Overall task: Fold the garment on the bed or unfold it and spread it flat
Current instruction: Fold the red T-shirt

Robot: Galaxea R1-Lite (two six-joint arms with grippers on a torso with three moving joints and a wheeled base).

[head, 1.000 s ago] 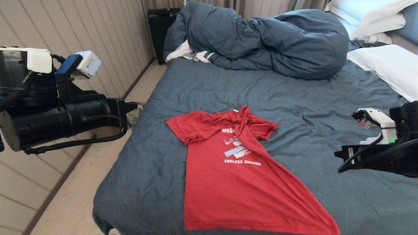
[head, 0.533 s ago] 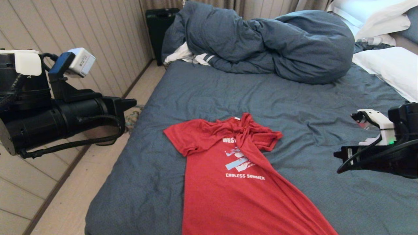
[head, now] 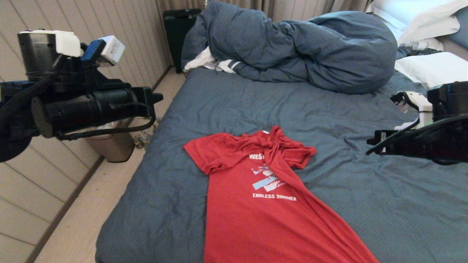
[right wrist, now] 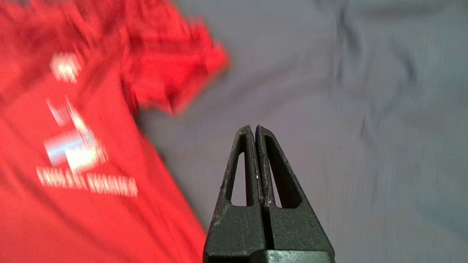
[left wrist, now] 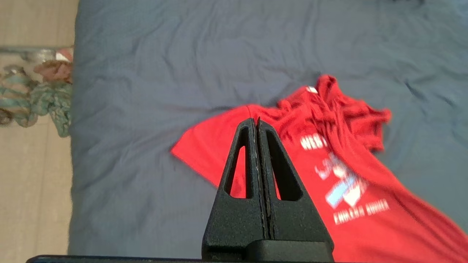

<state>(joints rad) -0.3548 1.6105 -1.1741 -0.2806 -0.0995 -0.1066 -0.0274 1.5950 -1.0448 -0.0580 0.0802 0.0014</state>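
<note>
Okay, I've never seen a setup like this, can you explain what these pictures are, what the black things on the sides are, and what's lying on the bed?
This is a two-armed robot looking at a bed. The wide picture comes from a camera on its head. The black shapes at either side are its arms, raised above the bed. The other two pictures come from cameras on each wrist, looking past the pincer. The left pincer and the right pincer are both shut and hold nothing. A red T-shirt lies on the blue-grey sheet, print up, rumpled near the collar, one sleeve bunched. Behind it are a heaped duvet and white pillows.
</note>
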